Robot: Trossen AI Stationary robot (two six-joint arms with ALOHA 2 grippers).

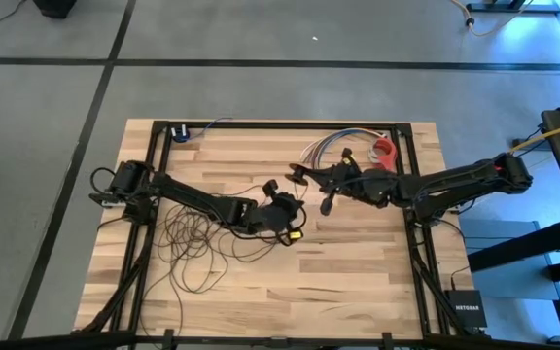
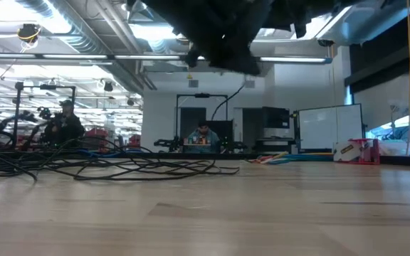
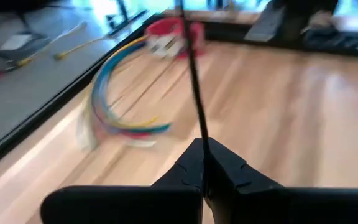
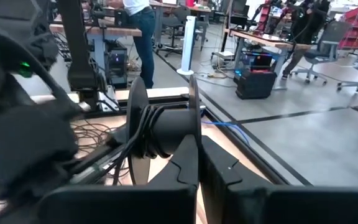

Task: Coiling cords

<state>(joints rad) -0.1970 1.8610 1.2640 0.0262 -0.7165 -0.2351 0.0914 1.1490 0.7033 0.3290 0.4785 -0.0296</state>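
Grey concrete floor; ceiling strip lights, whiteboard, desks

A long, thin dark cord sprawls in loose, overlapping loops across the wooden bench, its tangle lying flat on the side nearest the left arm's base. From that tangle a single strand rises taut to the left gripper, which is closed on it. At the other end, several turns of the cord sit wound on a black spool pinched by the closed right gripper, near the bench's middle.
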